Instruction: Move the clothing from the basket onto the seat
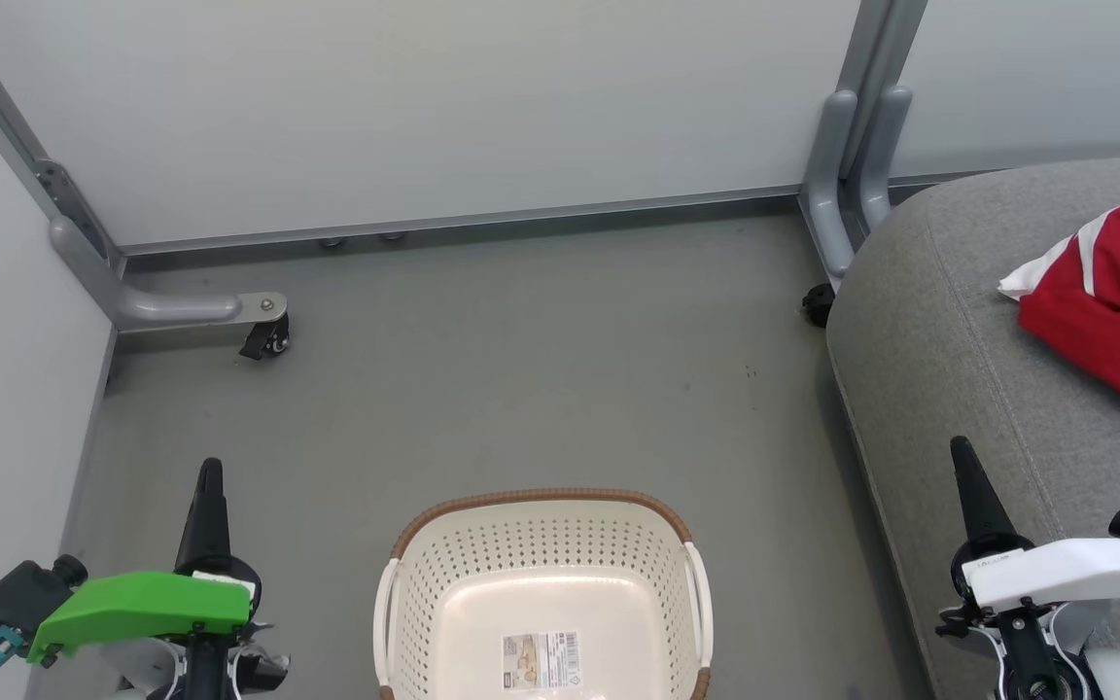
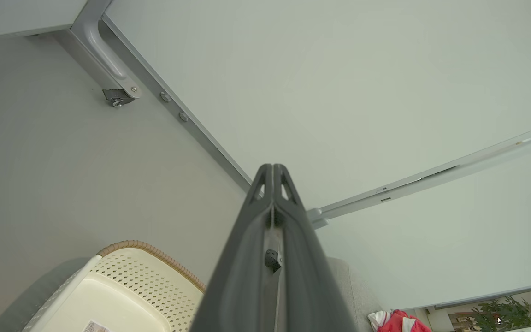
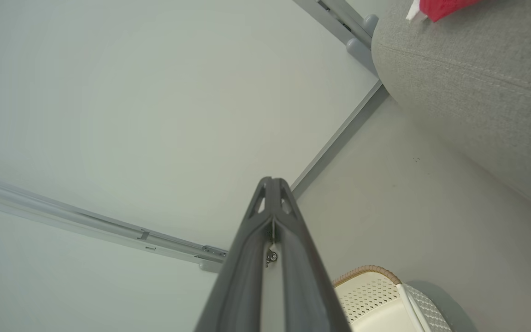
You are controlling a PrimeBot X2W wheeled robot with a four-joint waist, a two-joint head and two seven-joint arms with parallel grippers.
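The cream perforated basket [image 1: 542, 583] with its brown woven rim stands on the floor at the bottom middle; only a label sticker shows on its bottom. The red clothing [image 1: 1119, 292] with white trim lies on the grey seat [image 1: 949, 360] at the right. My left gripper [image 1: 209, 467] is shut at the lower left, left of the basket, holding nothing. My right gripper [image 1: 961, 447] is shut at the lower right, over the seat's left part, also holding nothing. The wrist views show the shut left gripper [image 2: 273, 167] and shut right gripper [image 3: 271, 180], the basket [image 2: 127, 286] [image 3: 376, 290], clothing [image 2: 397, 322] [image 3: 440, 7] and seat [image 3: 473, 83].
Pale partition panels [image 1: 443, 107] close off the back and left. Their grey feet with casters [image 1: 266, 338] stand on the grey floor at back left, and another foot [image 1: 837, 194] stands beside the seat's corner. Bare floor [image 1: 541, 360] lies between basket and panels.
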